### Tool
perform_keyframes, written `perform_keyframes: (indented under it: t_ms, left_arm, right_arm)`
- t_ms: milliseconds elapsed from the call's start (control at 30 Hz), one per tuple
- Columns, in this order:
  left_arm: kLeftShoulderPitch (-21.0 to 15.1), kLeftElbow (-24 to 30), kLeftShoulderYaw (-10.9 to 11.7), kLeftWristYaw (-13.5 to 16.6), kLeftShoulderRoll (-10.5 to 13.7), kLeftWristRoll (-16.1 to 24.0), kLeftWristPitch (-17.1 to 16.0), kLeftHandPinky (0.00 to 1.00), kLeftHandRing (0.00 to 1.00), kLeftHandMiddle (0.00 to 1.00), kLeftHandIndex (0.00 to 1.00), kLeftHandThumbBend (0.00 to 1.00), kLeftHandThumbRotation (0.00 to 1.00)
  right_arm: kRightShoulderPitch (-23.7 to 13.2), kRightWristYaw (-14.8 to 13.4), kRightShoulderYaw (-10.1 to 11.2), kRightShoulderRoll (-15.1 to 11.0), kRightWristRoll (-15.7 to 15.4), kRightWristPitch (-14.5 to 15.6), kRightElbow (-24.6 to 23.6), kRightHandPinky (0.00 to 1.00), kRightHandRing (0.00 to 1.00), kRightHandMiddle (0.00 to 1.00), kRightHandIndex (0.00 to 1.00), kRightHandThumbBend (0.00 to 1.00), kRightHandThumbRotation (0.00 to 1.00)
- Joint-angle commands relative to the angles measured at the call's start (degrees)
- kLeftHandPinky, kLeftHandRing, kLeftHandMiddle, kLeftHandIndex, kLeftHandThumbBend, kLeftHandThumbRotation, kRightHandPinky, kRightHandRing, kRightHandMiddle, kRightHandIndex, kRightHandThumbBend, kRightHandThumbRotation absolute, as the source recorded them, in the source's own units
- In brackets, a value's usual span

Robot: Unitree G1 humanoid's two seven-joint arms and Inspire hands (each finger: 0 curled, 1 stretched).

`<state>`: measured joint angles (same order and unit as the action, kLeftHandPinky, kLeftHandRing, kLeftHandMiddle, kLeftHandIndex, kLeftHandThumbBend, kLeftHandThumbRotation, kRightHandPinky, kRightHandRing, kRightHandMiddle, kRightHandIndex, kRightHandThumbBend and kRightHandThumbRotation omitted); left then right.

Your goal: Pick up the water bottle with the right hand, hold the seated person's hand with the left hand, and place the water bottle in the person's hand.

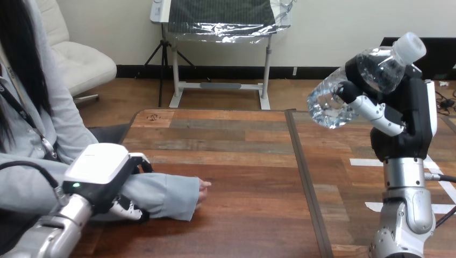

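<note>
A clear water bottle point(359, 80) with a white cap is held up in the air at the right, tilted with its cap up and to the right. My right hand point(399, 112) is shut on it, fingers curled round its body. At the lower left my left hand point(110, 174) is curled round the person's sleeved forearm point(161, 193), which lies flat on the table. The person's hand point(202, 189) peeks out of the sleeve end, resting on the wood to the right of my left hand.
The wooden table point(236, 156) has a dark seam point(304, 177) running front to back right of centre. White tape marks point(371, 161) lie on its right part. The person sits at the left side.
</note>
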<state>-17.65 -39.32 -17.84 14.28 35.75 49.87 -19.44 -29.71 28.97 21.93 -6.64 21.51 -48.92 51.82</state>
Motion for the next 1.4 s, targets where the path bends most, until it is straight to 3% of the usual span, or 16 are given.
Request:
perform_keyframes:
  t_ms: [0,567,767,1367]
  left_arm:
    - [-1.61,-3.69,-2.71,-0.07,-1.08,0.54,0.96,0.46,0.5,0.54,0.59,0.91,0.04]
    - [-3.43,-4.88,-3.28,-1.87,-1.57,-2.24,-0.03,0.39,0.41,0.45,0.48,0.82,0.0]
    - [-3.71,-5.07,-3.51,-0.94,-1.51,-2.54,-0.69,0.37,0.39,0.44,0.49,0.81,0.0]
    - [-3.25,-3.54,-2.69,-1.17,-1.17,-4.35,-2.17,0.31,0.33,0.38,0.4,0.79,0.0]
  right_arm:
    - [-1.51,0.23,-1.26,0.23,0.58,-0.05,-4.86,0.23,0.28,0.4,0.41,0.69,0.0]
    - [0.22,0.5,-3.05,1.74,1.47,1.94,-8.85,0.25,0.3,0.41,0.41,0.72,0.0]
    - [0.37,1.07,-3.31,2.3,2.1,2.89,-9.9,0.25,0.31,0.41,0.41,0.72,0.0]
    - [0.12,-0.73,-4.4,2.61,0.64,2.94,-10.37,0.24,0.3,0.4,0.41,0.74,0.0]
